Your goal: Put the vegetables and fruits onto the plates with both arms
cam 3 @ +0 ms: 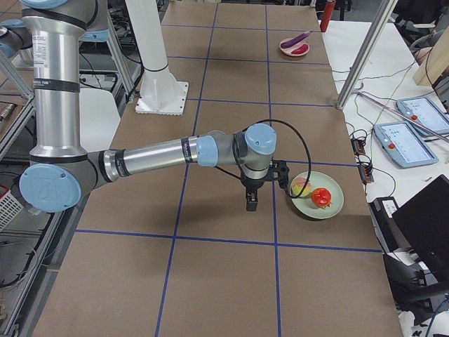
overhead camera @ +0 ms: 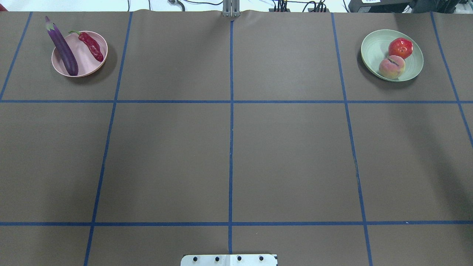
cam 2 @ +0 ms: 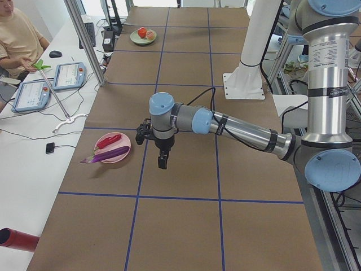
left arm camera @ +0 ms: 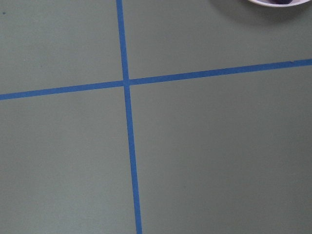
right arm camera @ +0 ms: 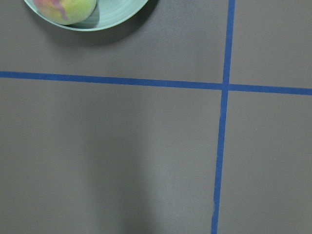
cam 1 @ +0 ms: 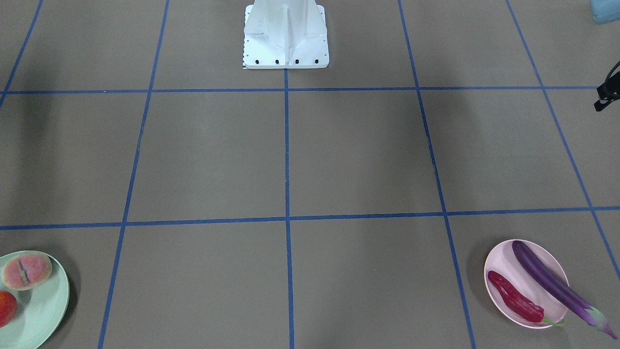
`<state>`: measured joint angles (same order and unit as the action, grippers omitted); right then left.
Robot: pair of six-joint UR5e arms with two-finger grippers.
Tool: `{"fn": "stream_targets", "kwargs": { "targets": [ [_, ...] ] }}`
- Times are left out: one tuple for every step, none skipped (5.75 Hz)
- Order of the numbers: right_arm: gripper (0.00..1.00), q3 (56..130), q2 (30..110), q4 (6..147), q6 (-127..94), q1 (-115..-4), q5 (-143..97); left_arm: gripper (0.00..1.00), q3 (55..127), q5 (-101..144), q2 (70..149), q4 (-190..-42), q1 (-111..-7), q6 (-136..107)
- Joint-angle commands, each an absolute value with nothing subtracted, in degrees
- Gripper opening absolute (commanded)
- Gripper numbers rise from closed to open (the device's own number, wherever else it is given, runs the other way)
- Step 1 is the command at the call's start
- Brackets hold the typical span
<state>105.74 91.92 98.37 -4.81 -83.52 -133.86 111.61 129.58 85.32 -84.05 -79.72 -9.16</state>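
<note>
Firstly, the front-facing view. The pink plate point(cam 1: 499, 271) sits at the tabletop's far left corner, as the robot reckons it. It carries the red chili point(cam 1: 516, 298) and the purple eggplant point(cam 1: 552, 283), whose cap end overhangs the rim. The green plate point(cam 1: 43, 310), at the far right corner, is cut off by the frame. It holds the peach point(cam 1: 26, 270) and the pomegranate point(cam 1: 6, 308).

Next, the overhead view shows both plates whole, which the front view does not, with the fruits side by side.

Only the left side view shows the left gripper point(cam 2: 162, 161). It hangs above the table beside the pink plate and holds nothing, but you cannot tell how far it is parted. The right side view shows the right gripper point(cam 3: 250, 202) likewise, beside the green plate.

Each wrist view shows a sliver of its plate and blue tape lines, with no fingers in sight.

Should you regrip anything, the glossy eggplant is probably slippery, so take it across mid-length. The chili looks light, so pinch its middle. The round fruits may roll, so grip across their widest part, and go gently on the peach, which is likely soft.
</note>
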Motion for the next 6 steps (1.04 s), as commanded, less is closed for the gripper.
{"fn": "stream_targets", "kwargs": {
  "targets": [
    [1.0,106.0,91.93,99.14,-3.96,-84.2,-133.77,1.0,111.8,129.81,85.6,-84.9,-79.72,-9.14],
    [1.0,106.08,91.93,99.14,-3.96,-84.29,-133.77,1.0,111.88,129.81,86.21,-84.9,-79.63,-9.14],
    [1.0,106.17,92.02,99.05,-3.96,-84.2,-133.86,1.0,111.71,129.81,86.22,-84.9,-79.63,-9.05],
    [1.0,106.26,92.02,99.05,-3.96,-84.2,-134.03,1.0,111.62,129.81,86.22,-84.9,-79.63,-8.88],
    [1.0,106.17,91.67,99.05,-3.96,-84.2,-134.03,1.0,111.62,129.81,86.22,-84.9,-79.63,-8.7],
    [1.0,106.17,91.5,99.05,-4.04,-84.2,-134.12,1.0,111.8,129.81,86.39,-85.6,-79.63,-8.7]
  ]
}}
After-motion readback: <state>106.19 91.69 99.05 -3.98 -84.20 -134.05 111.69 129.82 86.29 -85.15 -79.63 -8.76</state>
